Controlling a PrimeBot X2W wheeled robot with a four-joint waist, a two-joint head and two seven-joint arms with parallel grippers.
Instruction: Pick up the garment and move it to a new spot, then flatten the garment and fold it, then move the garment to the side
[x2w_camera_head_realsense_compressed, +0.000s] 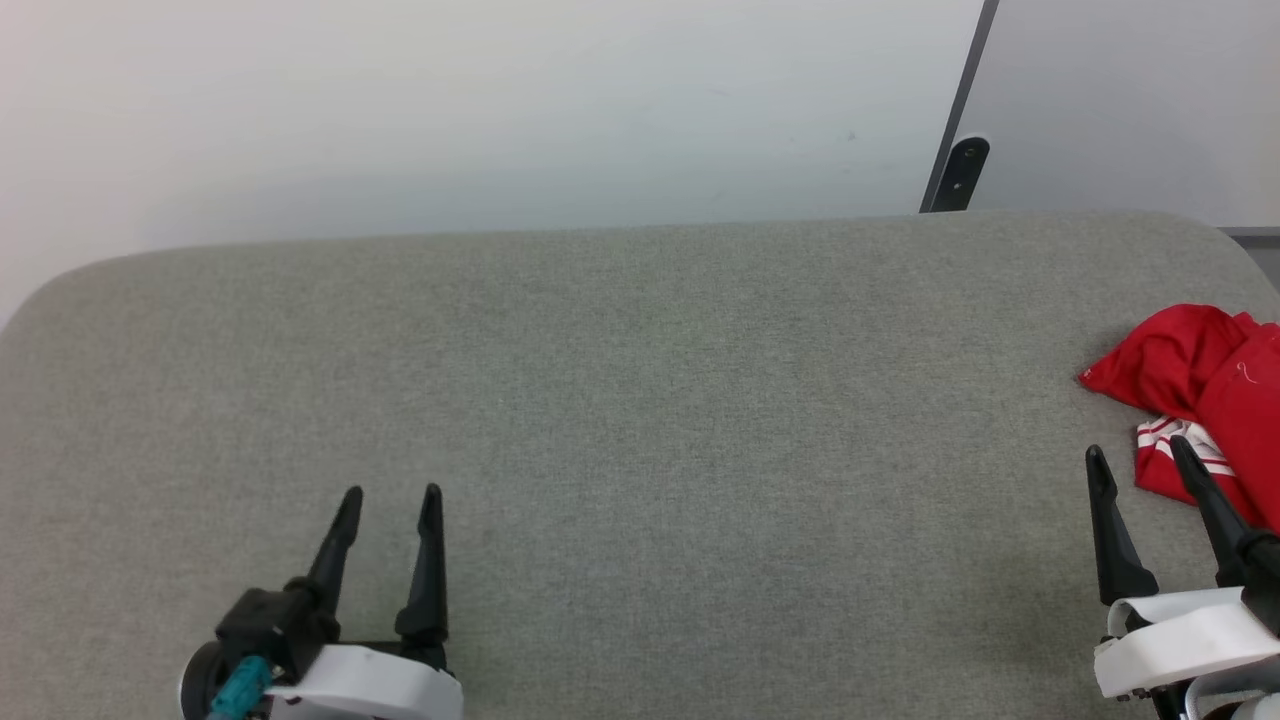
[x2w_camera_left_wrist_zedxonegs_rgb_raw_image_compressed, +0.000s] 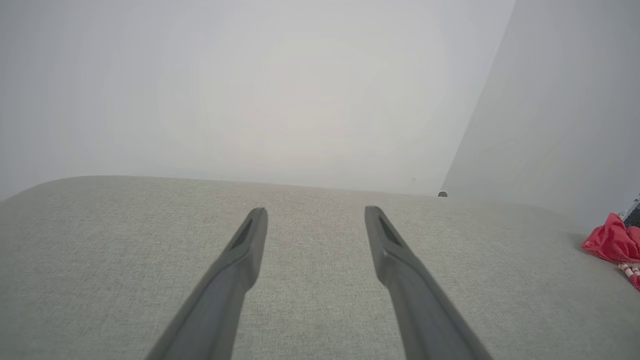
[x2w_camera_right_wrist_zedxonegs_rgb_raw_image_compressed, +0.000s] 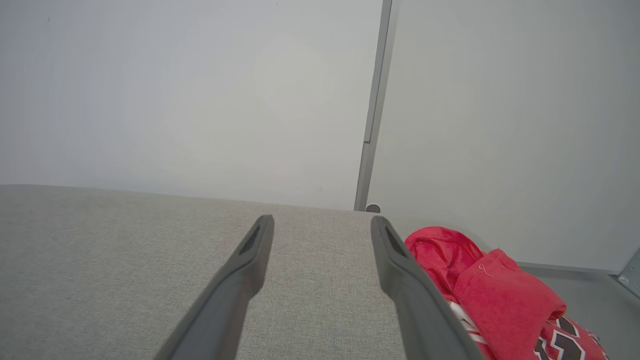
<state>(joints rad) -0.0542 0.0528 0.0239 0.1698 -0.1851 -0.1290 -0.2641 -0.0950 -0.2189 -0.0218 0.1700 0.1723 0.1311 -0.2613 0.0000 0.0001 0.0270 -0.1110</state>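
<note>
Grey fabric desk (x2w_camera_head_realsense_compressed: 640, 380), rounded corners, pale wall (x2w_camera_head_realsense_compressed: 450, 100) behind. Red shirt (x2w_camera_head_realsense_compressed: 1190, 365) bunched at desk's R edge — R claw (x2w_camera_head_realsense_compressed: 1138, 448) spread, empty, just beside it. L claw (x2w_camera_head_realsense_compressed: 392, 492) spread too, well apart.

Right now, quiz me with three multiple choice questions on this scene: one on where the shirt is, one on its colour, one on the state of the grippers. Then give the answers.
1. Where on the table does the shirt lie?
A. at the robot's right edge
B. in the middle
C. at the robot's left edge

2. What is the shirt's main colour?
A. blue
B. red
C. green

3. How do the left gripper and the right gripper stand?
A. both shut on the shirt
B. left shut, right open
C. both open, holding nothing

Answers:
1 A: the head view shows it bunched at the right edge, beside the right gripper.
2 B: the cloth is red, with some white striped trim.
3 C: each wrist view shows its fingers spread with nothing between them.
</note>
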